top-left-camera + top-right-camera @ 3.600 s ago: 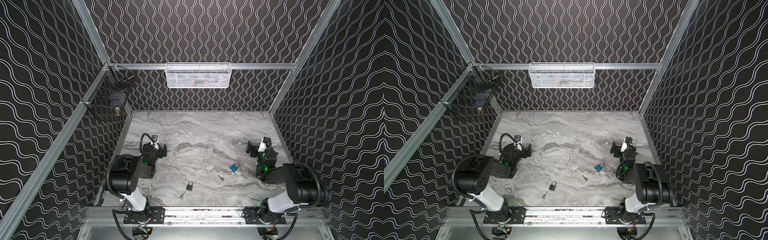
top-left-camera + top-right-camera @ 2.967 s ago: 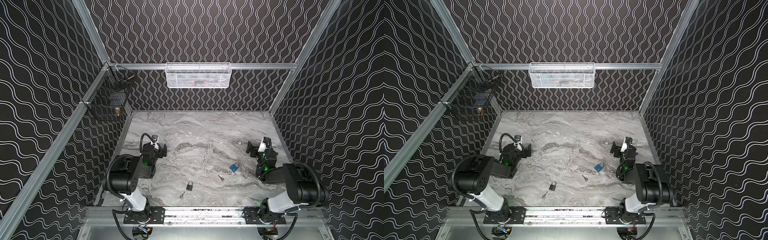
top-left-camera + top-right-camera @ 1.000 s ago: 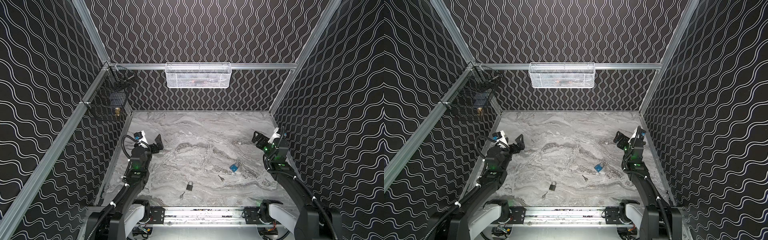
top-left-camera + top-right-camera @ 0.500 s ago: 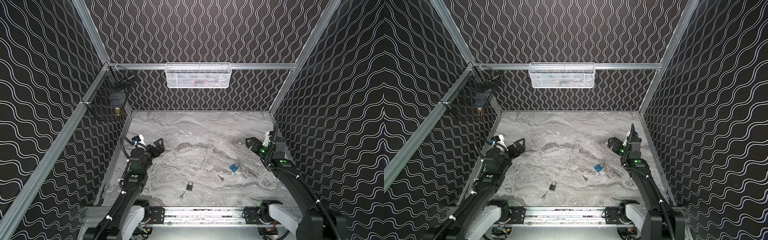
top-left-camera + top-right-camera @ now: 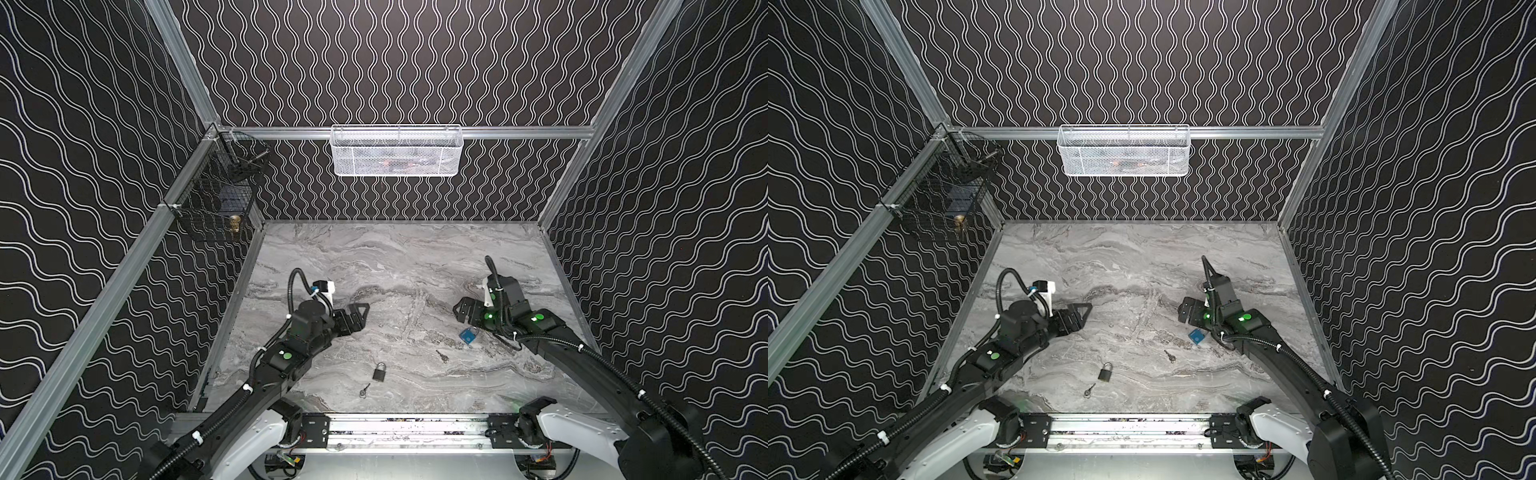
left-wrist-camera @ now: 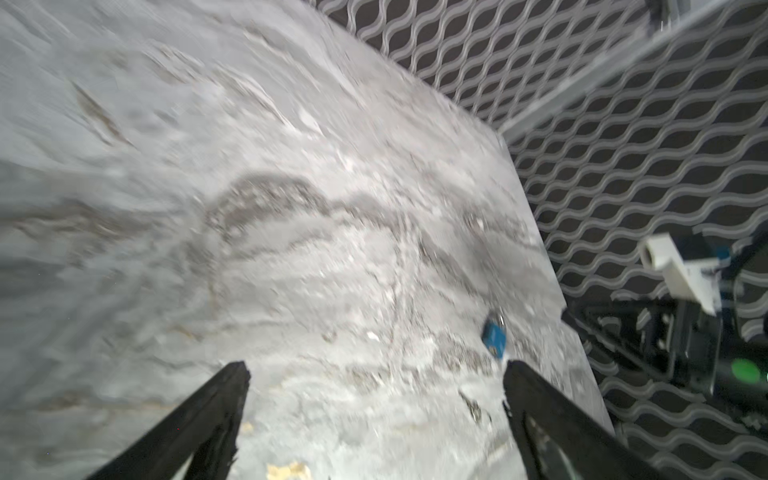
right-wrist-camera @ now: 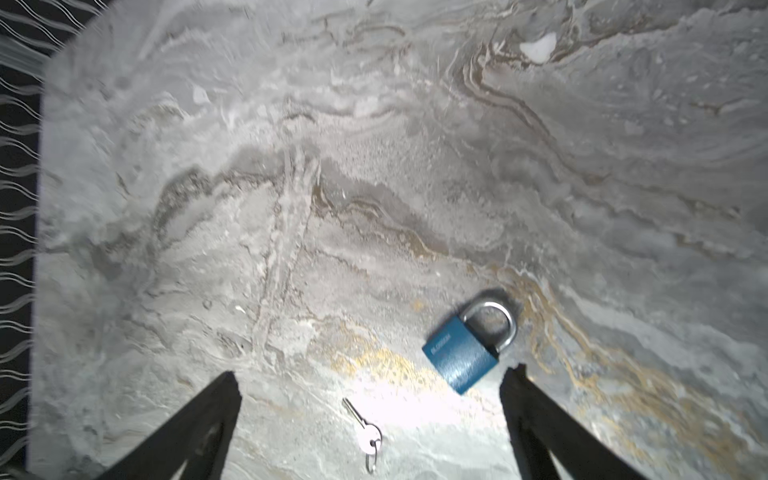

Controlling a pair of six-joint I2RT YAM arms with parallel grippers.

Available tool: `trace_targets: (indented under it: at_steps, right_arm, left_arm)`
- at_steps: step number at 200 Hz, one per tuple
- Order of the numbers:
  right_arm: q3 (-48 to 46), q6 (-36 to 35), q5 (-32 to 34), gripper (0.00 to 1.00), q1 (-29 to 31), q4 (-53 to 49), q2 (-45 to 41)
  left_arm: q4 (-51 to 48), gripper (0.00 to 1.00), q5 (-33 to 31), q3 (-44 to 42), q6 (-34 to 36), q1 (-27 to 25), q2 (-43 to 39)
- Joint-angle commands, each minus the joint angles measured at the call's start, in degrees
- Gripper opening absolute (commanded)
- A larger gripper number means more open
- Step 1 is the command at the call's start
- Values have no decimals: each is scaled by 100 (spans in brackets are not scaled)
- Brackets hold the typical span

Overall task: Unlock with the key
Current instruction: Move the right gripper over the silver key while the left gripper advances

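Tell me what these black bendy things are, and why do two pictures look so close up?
They are two robot arms. Each ends in a pincher: the left gripper and the right gripper. Both are open and hold nothing. Two pictures look down from high above. The two close ones come from cameras on the arms' wrists. On the marble table lie a blue padlock with a small key near it, and a dark padlock with a second key.

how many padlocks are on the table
2. The blue padlock lies on the right side of the table; the dark padlock lies front centre, a key beside it. The black wall basket may hide more.
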Motion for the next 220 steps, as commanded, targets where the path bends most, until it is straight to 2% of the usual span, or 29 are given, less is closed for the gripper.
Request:
trace_targets:
  at_steps: [1, 26, 58, 113, 137, 154, 220]
  right_arm:
    - [128, 268, 255, 95, 310, -759, 40]
    - [274, 538, 530, 93, 829, -1206, 130]
    - [289, 1127, 659, 84, 1321, -1542, 250]
    - [-72, 2049, 631, 70, 1940, -1194, 314]
    - [-268, 2373, 700, 67, 2086, -970, 438]
    - [-329, 2532, 758, 61, 2167, -841, 586]
    - [-447, 3076, 948, 53, 2405, -417, 967]
  left_arm:
    - [-308, 99, -199, 105, 5, -420, 12]
    - [-206, 99, -456, 81, -220, -1059, 96]
    - [-47, 99, -897, 186, -373, -1992, 453]
    - [245, 99, -1618, 423, -662, -3102, 1206]
    - [418, 99, -1844, 406, -788, -3350, 1360]
    - [484, 99, -1915, 371, -888, -3398, 1432]
    - [369, 99, -2276, 189, -1131, -3463, 1238]
